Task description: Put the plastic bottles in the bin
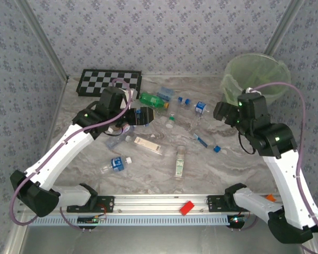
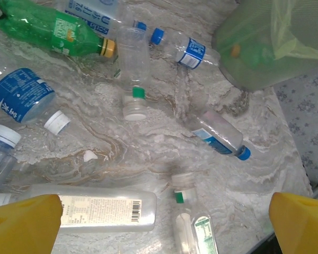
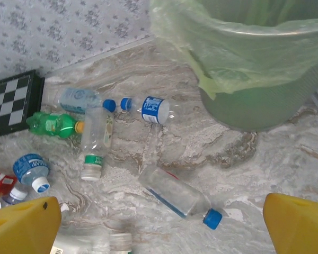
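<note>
Many bottles [image 1: 148, 144] lie loose across the table [image 1: 244, 169] beside the bin [image 1: 275, 79]; left gripper [image 2: 161, 225] and right gripper [image 3: 161, 222] hang wide open, empty, probably poised for picking.

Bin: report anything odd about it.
The bin stands upright, but its liner sits askew. One flap droops well down the outside wall instead of hugging the rim.
</note>
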Available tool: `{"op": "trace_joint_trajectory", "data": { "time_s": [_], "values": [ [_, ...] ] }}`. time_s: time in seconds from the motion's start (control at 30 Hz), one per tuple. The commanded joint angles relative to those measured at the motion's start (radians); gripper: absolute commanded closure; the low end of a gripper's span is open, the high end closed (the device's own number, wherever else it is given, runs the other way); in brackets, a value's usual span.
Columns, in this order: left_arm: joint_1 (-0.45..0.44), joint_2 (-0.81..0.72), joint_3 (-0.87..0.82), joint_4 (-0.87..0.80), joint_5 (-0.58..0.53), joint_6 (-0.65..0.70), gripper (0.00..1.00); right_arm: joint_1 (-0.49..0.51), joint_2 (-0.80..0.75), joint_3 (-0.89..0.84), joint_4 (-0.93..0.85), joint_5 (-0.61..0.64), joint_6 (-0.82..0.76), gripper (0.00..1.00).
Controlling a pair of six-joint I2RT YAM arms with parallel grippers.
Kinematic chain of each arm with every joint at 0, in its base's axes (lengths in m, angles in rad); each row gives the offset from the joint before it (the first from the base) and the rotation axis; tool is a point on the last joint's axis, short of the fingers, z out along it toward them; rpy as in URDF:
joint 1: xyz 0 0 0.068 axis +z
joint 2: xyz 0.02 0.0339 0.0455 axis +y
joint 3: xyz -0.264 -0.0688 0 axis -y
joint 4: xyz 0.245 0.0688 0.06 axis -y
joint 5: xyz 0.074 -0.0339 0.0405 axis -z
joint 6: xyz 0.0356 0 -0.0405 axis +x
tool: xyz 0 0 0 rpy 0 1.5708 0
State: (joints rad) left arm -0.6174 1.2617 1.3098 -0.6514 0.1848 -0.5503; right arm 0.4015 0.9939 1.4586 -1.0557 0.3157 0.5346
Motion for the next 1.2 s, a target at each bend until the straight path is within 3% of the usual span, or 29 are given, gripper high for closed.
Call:
{"op": "trace_joint_trajectory", "data": {
  "time_s": [0.0, 0.37, 0.6, 0.77, 0.97, 1.17],
  "values": [
    [-0.003, 0.030, 0.046, -0.004, -0.058, -0.043, 0.00, 0.040, 0.025, -0.030, 0.091, 0.051, -0.061, 0.01],
    [-0.003, 0.111, 0.053, -0.109, -0.212, -0.155, 0.00, 0.028, 0.144, -0.115, 0.303, -0.085, -0.220, 0.00],
    [0.003, 0.110, -0.031, -0.122, -0.327, -0.227, 0.00, -0.052, 0.185, -0.198, 0.405, -0.178, -0.220, 0.01],
    [0.052, 0.101, -0.084, -0.195, -0.321, -0.274, 0.00, -0.122, 0.175, -0.247, 0.476, -0.281, -0.208, 0.00],
    [0.086, 0.014, -0.210, -0.269, -0.299, -0.350, 0.00, -0.136, 0.202, -0.215, 0.493, -0.325, -0.247, 0.01],
    [0.088, -0.093, -0.311, -0.419, -0.260, -0.607, 0.03, -0.096, 0.218, -0.190, 0.522, -0.301, -0.244, 0.00]
  ]
}}
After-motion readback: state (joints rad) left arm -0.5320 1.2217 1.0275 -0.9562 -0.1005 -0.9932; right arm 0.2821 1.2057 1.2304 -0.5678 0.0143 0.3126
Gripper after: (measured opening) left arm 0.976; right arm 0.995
